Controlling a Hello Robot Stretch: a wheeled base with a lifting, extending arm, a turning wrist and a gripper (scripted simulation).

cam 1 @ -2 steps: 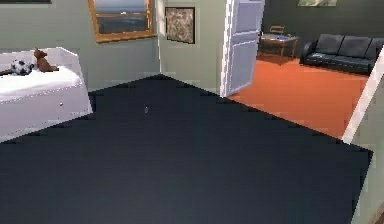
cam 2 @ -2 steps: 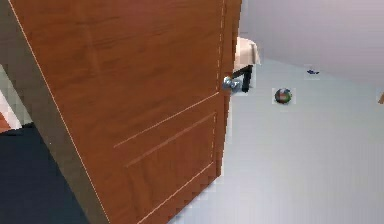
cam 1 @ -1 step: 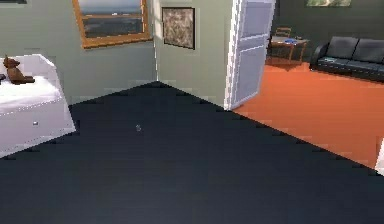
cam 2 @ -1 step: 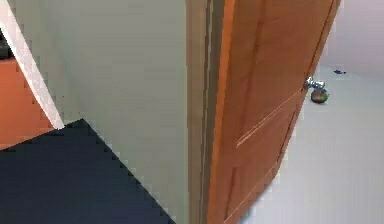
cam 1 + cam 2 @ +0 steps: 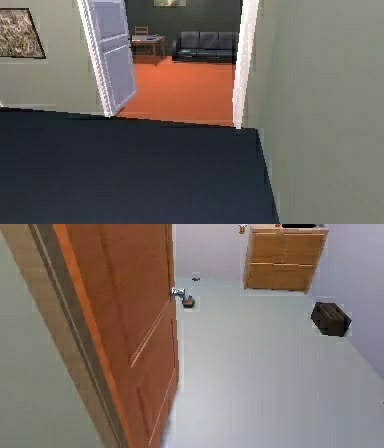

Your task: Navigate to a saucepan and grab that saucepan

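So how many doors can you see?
2: a pale door swung open in the forward view, and an orange wooden door at the arm side view's left. More may be hidden.

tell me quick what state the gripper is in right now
Gripper: cannot be told; the arm side view looks past an orange door over pale floor to a wooden dresser.
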